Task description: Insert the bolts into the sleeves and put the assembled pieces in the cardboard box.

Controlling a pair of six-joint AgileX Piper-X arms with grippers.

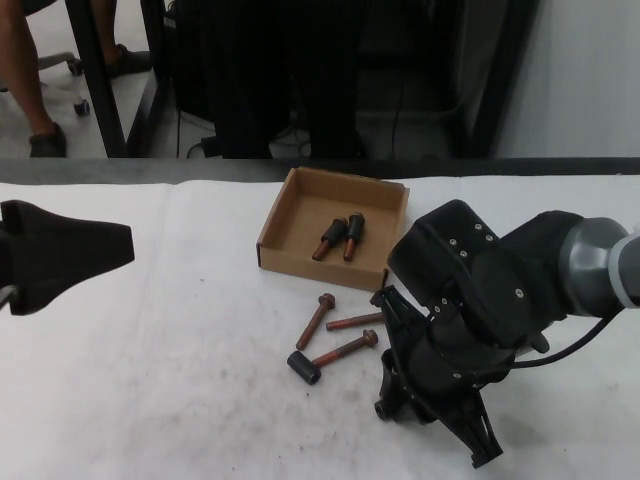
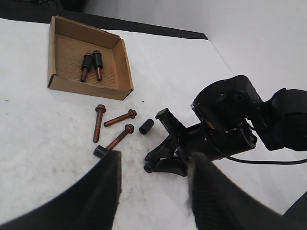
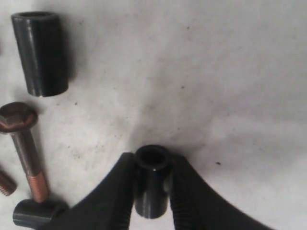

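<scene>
Right wrist view: your right tool (image 3: 152,162) is clenched on a black sleeve (image 3: 152,191) down at the tabletop (image 3: 240,72) near a loose bolt (image 3: 26,148); lifted carelessly, it could twist or slip out.

Right arm (image 1: 470,300): bulky matte black housing w/ small round screws, then a grey cylindrical link (image 1: 595,255). A thin black cable (image 1: 575,348) runs beside it. Right fingers (image 3: 112,196) are black, inner pads ribbed. Left arm (image 1: 60,252) is black; left fingers (image 2: 91,201) have fine woven texture.
</scene>
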